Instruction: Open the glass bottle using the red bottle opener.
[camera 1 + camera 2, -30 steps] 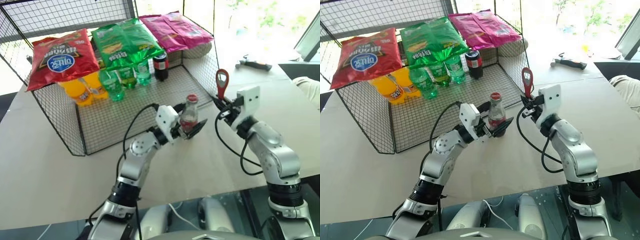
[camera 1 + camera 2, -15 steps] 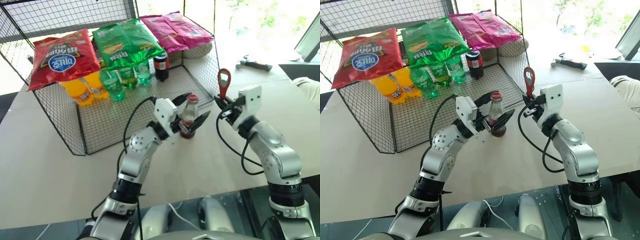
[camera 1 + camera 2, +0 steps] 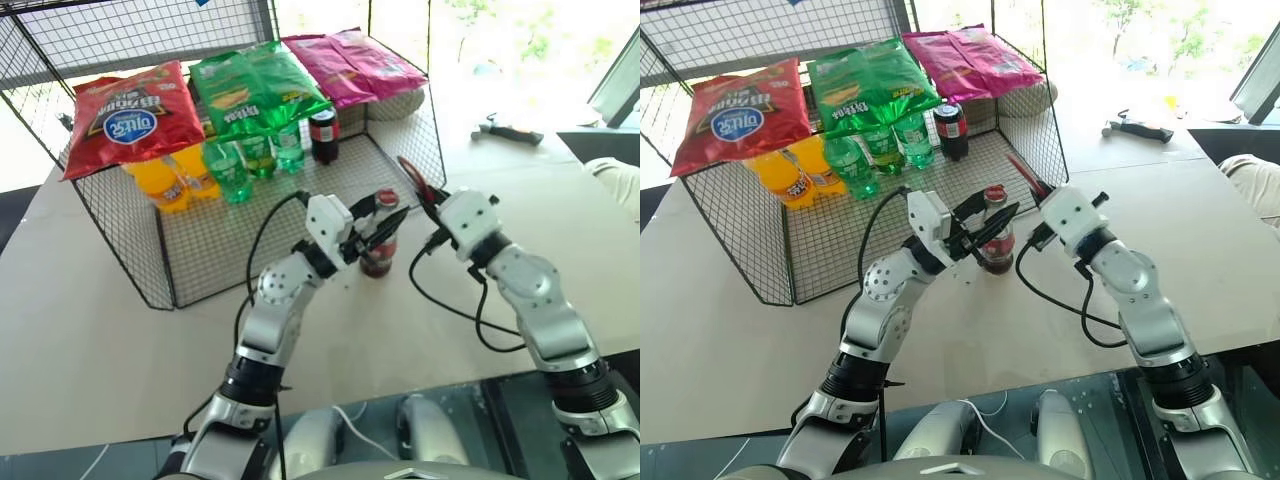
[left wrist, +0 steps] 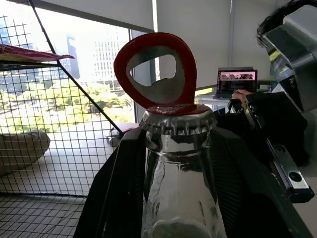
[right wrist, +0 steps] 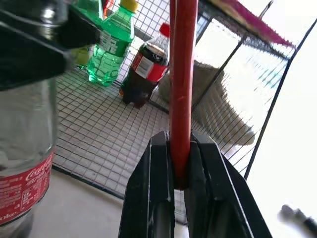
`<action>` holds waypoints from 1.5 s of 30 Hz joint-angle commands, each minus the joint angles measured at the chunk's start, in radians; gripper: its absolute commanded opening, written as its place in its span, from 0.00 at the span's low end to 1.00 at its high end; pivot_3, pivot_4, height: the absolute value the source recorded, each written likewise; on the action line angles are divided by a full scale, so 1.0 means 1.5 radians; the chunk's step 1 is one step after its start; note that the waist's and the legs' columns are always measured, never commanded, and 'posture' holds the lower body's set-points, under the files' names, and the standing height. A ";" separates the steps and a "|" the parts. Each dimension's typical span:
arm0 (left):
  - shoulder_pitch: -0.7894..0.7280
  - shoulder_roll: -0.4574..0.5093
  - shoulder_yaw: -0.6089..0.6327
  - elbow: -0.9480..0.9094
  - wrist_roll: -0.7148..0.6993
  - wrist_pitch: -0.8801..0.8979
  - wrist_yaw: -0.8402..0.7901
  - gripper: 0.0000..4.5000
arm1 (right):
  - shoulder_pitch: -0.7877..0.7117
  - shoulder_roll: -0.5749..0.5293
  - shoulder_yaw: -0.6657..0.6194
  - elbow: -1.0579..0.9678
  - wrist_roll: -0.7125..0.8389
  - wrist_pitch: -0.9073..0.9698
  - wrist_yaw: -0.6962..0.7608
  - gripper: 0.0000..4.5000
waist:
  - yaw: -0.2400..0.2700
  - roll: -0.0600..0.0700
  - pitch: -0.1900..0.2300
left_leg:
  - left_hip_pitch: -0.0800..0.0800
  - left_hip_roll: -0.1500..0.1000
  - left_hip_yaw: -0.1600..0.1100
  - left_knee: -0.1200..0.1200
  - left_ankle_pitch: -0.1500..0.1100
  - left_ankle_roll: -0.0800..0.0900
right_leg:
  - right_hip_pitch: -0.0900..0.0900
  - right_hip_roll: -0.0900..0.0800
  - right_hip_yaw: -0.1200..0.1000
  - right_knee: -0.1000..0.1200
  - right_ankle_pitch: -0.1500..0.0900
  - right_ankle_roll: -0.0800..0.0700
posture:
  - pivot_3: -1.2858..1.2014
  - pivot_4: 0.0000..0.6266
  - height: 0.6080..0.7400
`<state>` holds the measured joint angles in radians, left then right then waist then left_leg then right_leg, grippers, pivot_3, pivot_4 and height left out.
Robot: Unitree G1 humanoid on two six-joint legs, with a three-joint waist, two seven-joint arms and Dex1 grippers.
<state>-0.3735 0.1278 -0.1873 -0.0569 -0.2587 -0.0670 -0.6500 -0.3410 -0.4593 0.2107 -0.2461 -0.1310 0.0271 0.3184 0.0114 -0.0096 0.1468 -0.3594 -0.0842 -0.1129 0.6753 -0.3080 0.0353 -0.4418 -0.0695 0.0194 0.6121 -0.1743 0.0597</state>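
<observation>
The small clear glass bottle (image 3: 378,243) with a red label stands on the beige table (image 3: 90,310), between the two black fingers of the left gripper (image 3: 377,222), which close around its neck. The flat red bottle opener (image 3: 414,183) is just beside the cap, its handle clamped in the shut right gripper (image 5: 180,163).

Both arms reach forward over the bench with elbows bent, the wrists drawn in toward each other near the middle. The left tool (image 3: 372,228) points forward and rightward, slightly raised, its two black fingers (image 4: 119,198) standing on either side of the glass bottle (image 3: 378,240), close against the glass. The right tool (image 3: 428,205) angles in toward the left, its fingers (image 5: 156,193) clamped tight on the handle of the red bottle opener (image 5: 182,74), whose ring head sits just above the bottle's cap.
</observation>
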 commanded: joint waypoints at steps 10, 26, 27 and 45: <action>0.008 0.007 0.000 0.030 0.015 0.004 0.007 0.32 | 0.030 -0.019 0.024 0.097 -0.185 -0.248 -0.081 0.00 | 0.000 -0.001 -0.002 | 0.002 0.000 0.000 0.001 0.000 0.000 | 0.002 0.000 0.000 0.001 0.000 0.000 | 0.52 0.24 1.00; 0.019 0.009 -0.009 0.046 0.019 0.011 0.005 0.32 | -0.032 -0.026 0.045 0.205 -0.242 -0.325 -0.078 0.00 | -0.001 -0.001 -0.002 | 0.021 0.002 0.002 -0.003 0.000 0.000 | 0.020 0.002 0.003 -0.002 0.000 0.000 | 0.52 0.24 1.00; 0.019 0.010 -0.010 0.047 0.021 0.011 0.006 0.32 | -0.034 -0.028 0.047 0.204 -0.248 -0.329 -0.077 0.00 | -0.001 -0.001 -0.002 | 0.021 0.002 0.002 -0.003 0.000 0.000 | 0.020 0.002 0.003 -0.002 0.000 0.000 | 0.52 0.24 1.00; 0.017 0.013 -0.014 0.065 0.030 0.010 0.014 0.32 | -0.073 -0.052 0.049 0.186 -0.284 -0.355 -0.061 0.00 | -0.001 -0.001 -0.002 | 0.021 0.002 0.003 -0.003 0.000 0.000 | 0.020 0.003 0.003 -0.002 -0.001 0.000 | 0.52 0.24 1.00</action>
<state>-0.3676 0.1372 -0.1828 -0.0095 -0.2562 -0.0763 -0.6266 -0.4340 -0.5380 0.2379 0.0633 -0.5289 -0.4613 0.1917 0.0097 -0.0106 0.1445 -0.3280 -0.0810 -0.1086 0.6703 -0.3083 0.0355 -0.4121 -0.0658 0.0245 0.6083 -0.1751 0.0600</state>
